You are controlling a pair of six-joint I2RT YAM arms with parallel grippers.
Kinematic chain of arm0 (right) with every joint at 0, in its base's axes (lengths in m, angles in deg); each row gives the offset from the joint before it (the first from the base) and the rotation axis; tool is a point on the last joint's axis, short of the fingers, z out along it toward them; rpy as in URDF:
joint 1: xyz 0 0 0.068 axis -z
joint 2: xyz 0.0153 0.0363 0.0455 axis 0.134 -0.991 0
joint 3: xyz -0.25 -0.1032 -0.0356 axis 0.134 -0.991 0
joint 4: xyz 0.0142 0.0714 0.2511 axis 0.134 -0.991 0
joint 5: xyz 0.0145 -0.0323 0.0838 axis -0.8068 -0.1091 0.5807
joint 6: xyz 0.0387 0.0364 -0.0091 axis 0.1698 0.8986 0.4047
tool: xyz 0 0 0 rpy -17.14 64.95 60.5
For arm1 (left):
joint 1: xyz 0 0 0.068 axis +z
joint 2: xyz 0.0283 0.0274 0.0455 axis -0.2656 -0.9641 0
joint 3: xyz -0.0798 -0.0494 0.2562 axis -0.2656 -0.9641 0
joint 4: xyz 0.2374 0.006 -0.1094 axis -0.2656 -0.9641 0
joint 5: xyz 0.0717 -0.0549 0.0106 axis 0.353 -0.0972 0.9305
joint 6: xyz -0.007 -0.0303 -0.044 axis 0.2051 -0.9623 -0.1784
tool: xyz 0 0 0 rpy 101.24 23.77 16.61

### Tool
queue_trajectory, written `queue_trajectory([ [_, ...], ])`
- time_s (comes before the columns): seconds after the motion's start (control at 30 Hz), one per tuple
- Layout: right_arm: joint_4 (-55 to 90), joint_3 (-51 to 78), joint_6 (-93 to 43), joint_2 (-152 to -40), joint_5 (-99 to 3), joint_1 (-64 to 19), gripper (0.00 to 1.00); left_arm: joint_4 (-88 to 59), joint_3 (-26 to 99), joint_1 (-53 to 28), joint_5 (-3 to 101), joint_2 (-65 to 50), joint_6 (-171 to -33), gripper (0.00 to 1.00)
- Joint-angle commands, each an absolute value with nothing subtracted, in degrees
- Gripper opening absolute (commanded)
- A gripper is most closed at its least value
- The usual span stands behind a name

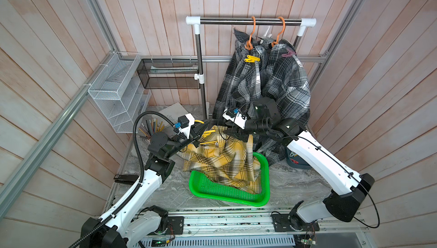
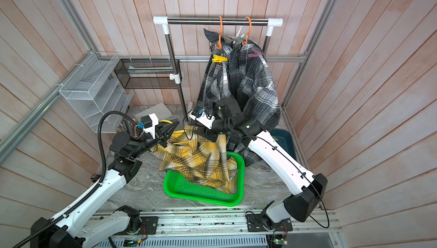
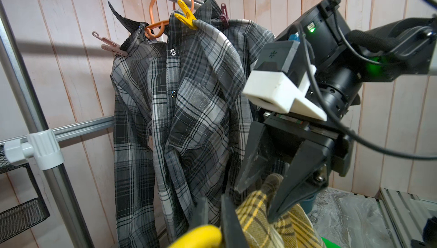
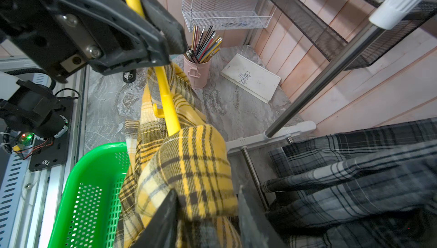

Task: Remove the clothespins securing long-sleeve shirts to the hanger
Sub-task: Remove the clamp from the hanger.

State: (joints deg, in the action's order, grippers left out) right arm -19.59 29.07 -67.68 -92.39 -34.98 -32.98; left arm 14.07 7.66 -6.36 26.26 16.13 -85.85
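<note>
Two grey checked long-sleeve shirts (image 1: 262, 81) hang on orange hangers (image 1: 251, 35) from the rail (image 1: 250, 20). A yellow clothespin (image 1: 253, 59) (image 3: 186, 15) and a mauve clothespin (image 1: 289, 53) (image 3: 224, 14) grip their shoulders, and a pink one (image 3: 108, 44) sits on the far shoulder. The yellow plaid shirt (image 1: 224, 159) hangs on a yellow hanger (image 4: 165, 98) over the green basket. My left gripper (image 1: 201, 132) (image 3: 216, 216) is shut on that hanger. My right gripper (image 1: 236, 135) (image 4: 208, 218) is part open around the shirt's shoulder fold at the hanger's end. No clothespin shows on the yellow shirt.
The green basket (image 1: 264, 187) lies on the marble table under the yellow shirt. A pink pencil cup (image 4: 197, 74) and a white book (image 4: 250, 77) stand at the back left. A white wire rack (image 1: 115, 88), a black mesh shelf (image 1: 170, 74) and the rack's post (image 1: 202, 81) are close by.
</note>
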Motion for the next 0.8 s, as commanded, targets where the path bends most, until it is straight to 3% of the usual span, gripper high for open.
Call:
queue_trajectory([
  [0.0,-23.01,28.69,-69.09,-93.61,-32.46,-33.25,0.44,15.08,10.36,-6.46,23.45,15.99,-85.19,0.00],
  [0.23,-22.70,26.24,-68.41,-93.27,-32.68,-33.34,0.47,15.58,11.00,-6.22,22.41,15.63,-85.35,0.00],
  [0.37,-20.84,24.87,-67.27,-92.50,-32.78,-33.34,0.27,16.86,11.22,-6.12,21.87,15.04,-86.28,0.00],
  [0.47,-20.05,24.39,-66.75,-91.99,-33.28,-33.35,0.00,17.23,11.38,-6.15,21.98,14.75,-86.94,0.01],
  [0.67,-16.97,20.39,-64.58,-88.99,-36.47,-33.18,0.00,22.14,10.06,-4.59,24.22,15.77,-91.51,0.34],
  [0.77,-14.89,17.67,-63.07,-86.35,-36.47,-32.78,0.00,29.67,9.12,1.58,17.79,14.97,-102.80,0.48],
])
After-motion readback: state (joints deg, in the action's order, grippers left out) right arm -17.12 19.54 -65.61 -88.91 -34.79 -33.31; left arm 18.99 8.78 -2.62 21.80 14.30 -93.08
